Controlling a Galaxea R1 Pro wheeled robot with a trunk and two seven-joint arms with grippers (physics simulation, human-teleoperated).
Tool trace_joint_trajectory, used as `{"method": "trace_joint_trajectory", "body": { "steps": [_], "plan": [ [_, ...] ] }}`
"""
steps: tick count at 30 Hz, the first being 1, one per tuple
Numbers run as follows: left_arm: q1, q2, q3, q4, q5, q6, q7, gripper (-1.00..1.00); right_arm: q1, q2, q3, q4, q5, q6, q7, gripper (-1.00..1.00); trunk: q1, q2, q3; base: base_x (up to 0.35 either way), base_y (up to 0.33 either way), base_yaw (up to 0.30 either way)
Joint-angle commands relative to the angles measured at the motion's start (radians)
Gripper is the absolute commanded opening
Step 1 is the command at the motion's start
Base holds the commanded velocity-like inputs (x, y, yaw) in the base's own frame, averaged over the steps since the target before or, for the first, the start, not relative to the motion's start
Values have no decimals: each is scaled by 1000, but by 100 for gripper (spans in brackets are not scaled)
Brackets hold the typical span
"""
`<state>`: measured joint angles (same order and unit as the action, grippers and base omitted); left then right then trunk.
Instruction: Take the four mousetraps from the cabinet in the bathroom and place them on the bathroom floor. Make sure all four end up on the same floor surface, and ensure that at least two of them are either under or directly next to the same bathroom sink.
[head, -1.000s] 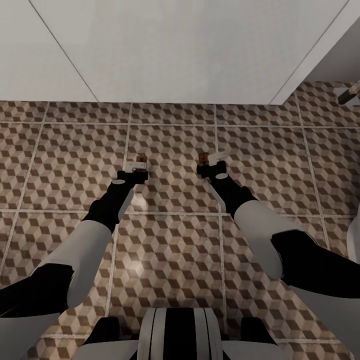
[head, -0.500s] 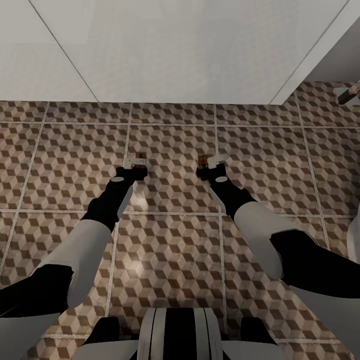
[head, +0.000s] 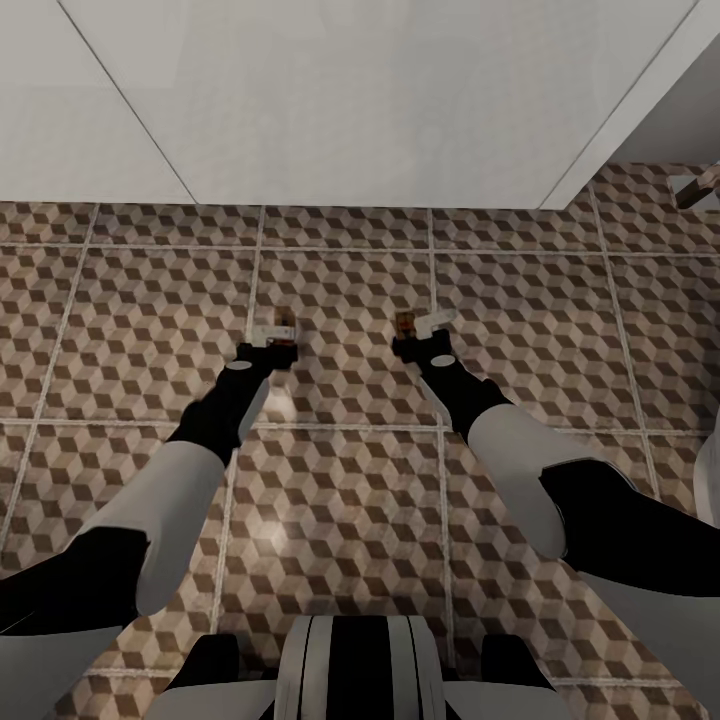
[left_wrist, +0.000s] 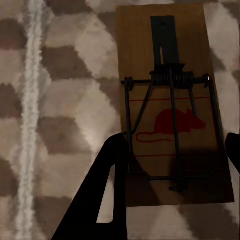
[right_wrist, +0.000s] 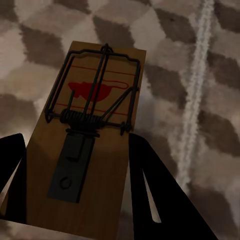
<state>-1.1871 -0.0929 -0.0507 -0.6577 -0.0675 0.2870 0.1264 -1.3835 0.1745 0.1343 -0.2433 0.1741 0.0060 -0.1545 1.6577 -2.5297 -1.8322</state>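
Two mousetraps show, both brown wooden boards with dark wire and a red mouse print. My left gripper (head: 274, 333) (left_wrist: 175, 162) is shut on one mousetrap (left_wrist: 170, 100) (head: 285, 324), with a dark finger against each long edge. The other mousetrap (right_wrist: 87, 135) (head: 405, 320) sits in my right gripper (head: 425, 335) (right_wrist: 75, 185), which is shut on it the same way. Both are held low over the cube-patterned bathroom floor (head: 350, 500); I cannot tell whether they touch it. A big white body (head: 380, 100), which looks like the bathroom sink's vanity, stands just beyond them. No other cabinet is in view.
Pale grout lines (head: 255, 270) cross the tiles between the grippers and the white body. A small greyish object (head: 700, 185) lies at the far right by the white body's corner. A white rounded fixture (head: 710, 470) cuts in at the right edge. My base (head: 350, 670) is at the bottom.
The left gripper edged forward and then back a little with its mousetrap. The right gripper has barely moved.
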Motion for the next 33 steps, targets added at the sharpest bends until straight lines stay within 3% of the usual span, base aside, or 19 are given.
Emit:
{"method": "trace_joint_trajectory", "body": {
  "steps": [1, 10, 23, 27, 33],
  "plan": [
    [0, 1, -3, 16, -8, 5, 4, -100, 0, 0, 4, 1, 3, -8, 0, -100, 0, 0, 0, 0, 0, 0],
    [0, 2, 2, 105, -7, -62, 5, -100, 1, 0, 4, 3, 2, -25, 20, -100, 0, 0, 0, 0, 0, 0],
    [-3, 2, 4, 107, -8, -58, 8, -100, 6, 0, 4, 4, 2, -35, 22, -100, 0, 0, 0, 0, 0, 0],
    [-5, 0, 4, 97, -8, -17, 9, -100, 7, 0, 4, 4, 2, -63, 27, -100, 0, 0, 0, 0, 0, 0],
    [-25, -1, 5, 15, -9, 133, 28, -100, 7, 0, 4, 4, 2, -80, 35, -100, 0, 0, 0, 0, 0, 0]
  ]
}}
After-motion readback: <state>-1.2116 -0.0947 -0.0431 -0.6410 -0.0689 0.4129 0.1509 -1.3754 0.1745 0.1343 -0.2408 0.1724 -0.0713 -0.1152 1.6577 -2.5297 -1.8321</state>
